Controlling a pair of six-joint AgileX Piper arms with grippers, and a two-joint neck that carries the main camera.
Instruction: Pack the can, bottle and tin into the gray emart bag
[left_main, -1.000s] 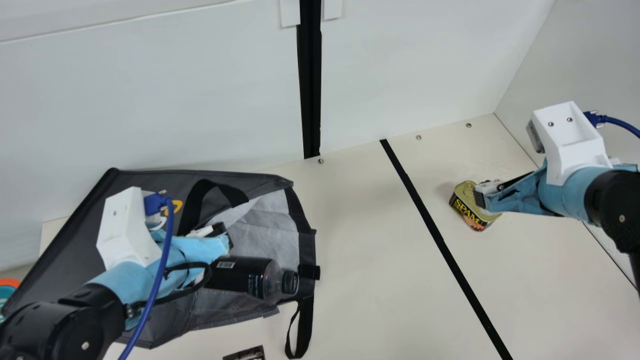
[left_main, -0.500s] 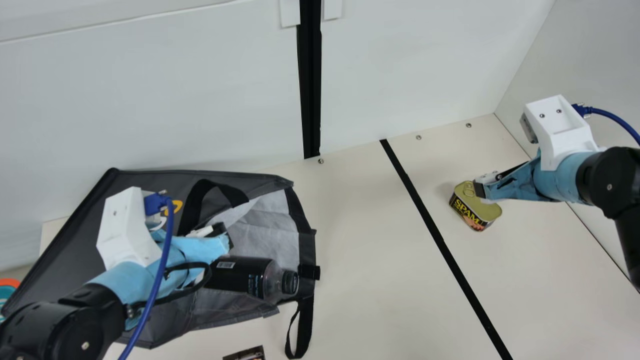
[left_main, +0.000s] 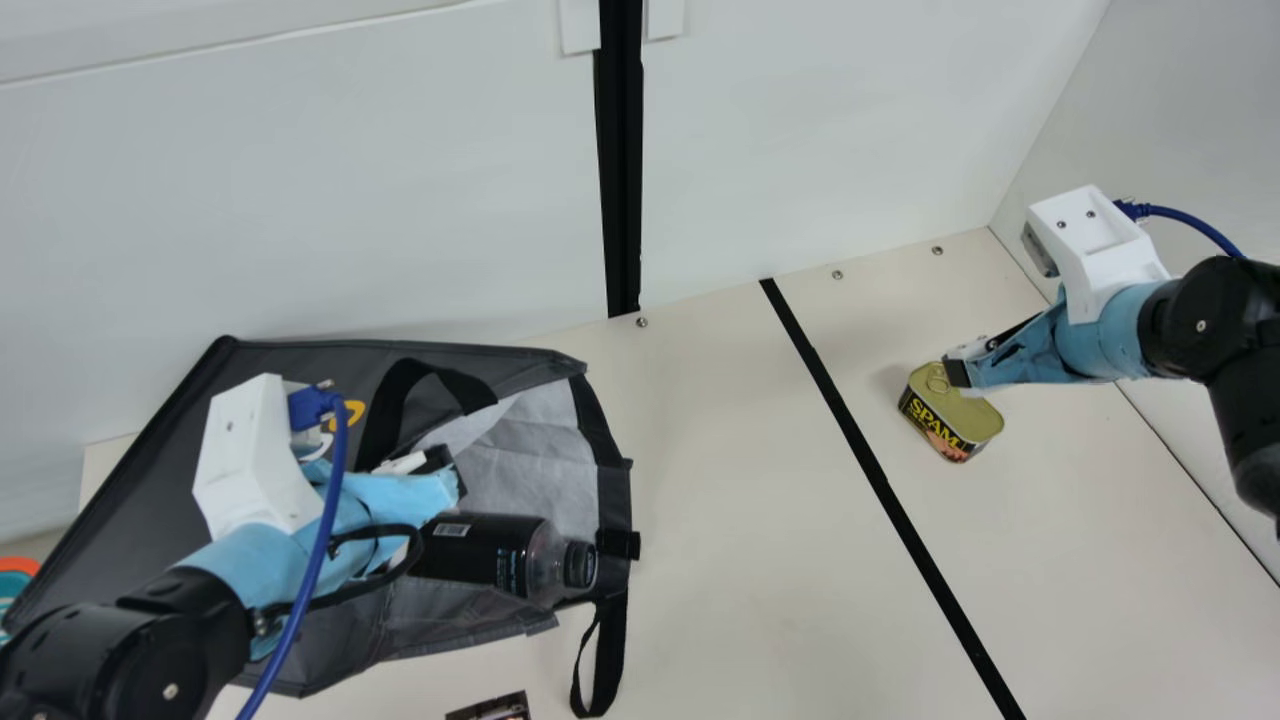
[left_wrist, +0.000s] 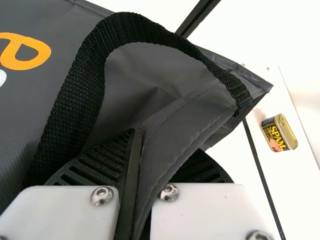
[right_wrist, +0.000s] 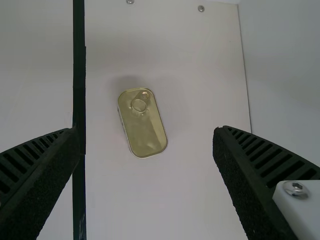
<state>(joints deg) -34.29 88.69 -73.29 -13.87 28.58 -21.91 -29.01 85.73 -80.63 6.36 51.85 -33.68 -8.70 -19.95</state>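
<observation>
To take the tin (left_main: 943, 420) cleanly, centre the spread right hand (right_wrist: 146, 131) across its narrow width and lower squarely; the left hand's (left_wrist: 160, 150) clench on the gray emart bag (left_main: 270, 400) should hold firm. The tin sits on the worktop (left_main: 760, 560) at the bag's 3 o'clock, the right wrist angled down over it.

Main view: bottle (left_main: 490, 550) base hidden by the blue sleeve (left_main: 375, 505), gray bag (left_main: 130, 520) logo partly behind the white mount (left_main: 250, 450). Dark printed item (left_main: 492, 709) cut by bottom edge, orange-and-teal thing (left_main: 14, 576) by left edge, neither identifiable. Left wrist view: bag fabric hides part of one left gripper (left_main: 455, 472) finger.
</observation>
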